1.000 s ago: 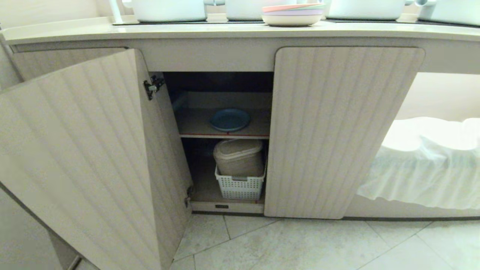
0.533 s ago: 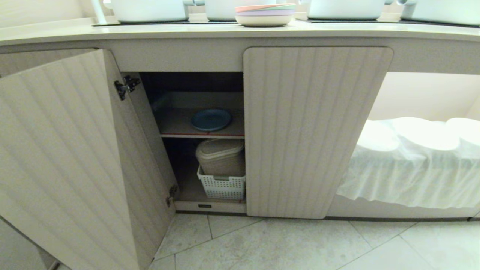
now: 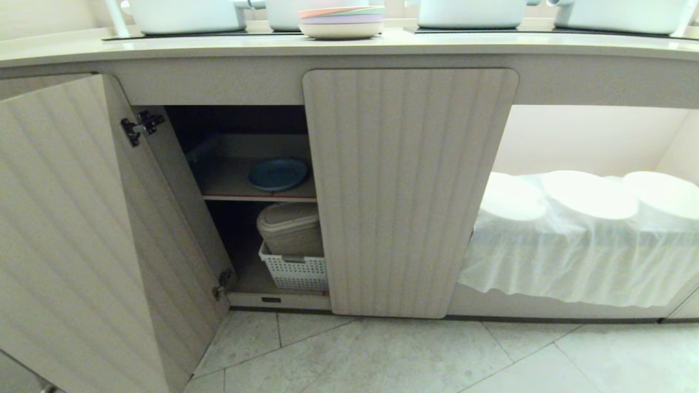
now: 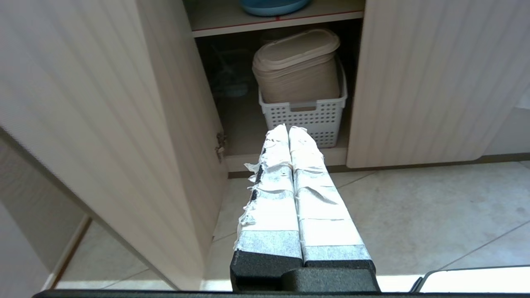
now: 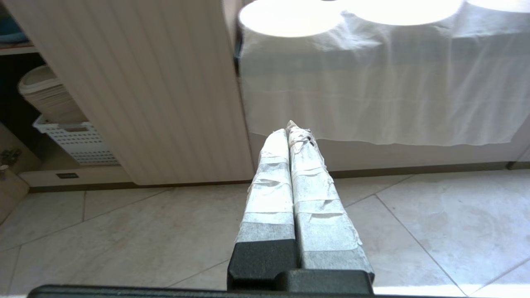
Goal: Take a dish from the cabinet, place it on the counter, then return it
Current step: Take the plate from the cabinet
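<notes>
The light-blue dish [image 3: 277,174] lies on the red-edged inner shelf of the cabinet [image 3: 409,191], whose left door [image 3: 71,229] stands swung open and whose right door is closed. Its rim also shows in the left wrist view as the dish [image 4: 271,6]. The counter [image 3: 349,46] runs across above the cabinet. My left gripper [image 4: 288,129] is shut and empty, low over the floor in front of the open compartment. My right gripper [image 5: 290,129] is shut and empty too, facing the closed door and a white cloth. Neither arm shows in the head view.
Under the shelf a beige lidded bin [image 3: 290,229] sits in a white perforated basket [image 3: 297,272]. A pink-topped stack of pastel plates [image 3: 341,21] and white pots [image 3: 185,15] stand on the counter. A white cloth [image 3: 579,240] covers round shapes to the right. The floor is tiled.
The whole head view has slid to the left, so the camera has moved rightward along the cabinet. The dish, doors and basket keep their places among themselves.
</notes>
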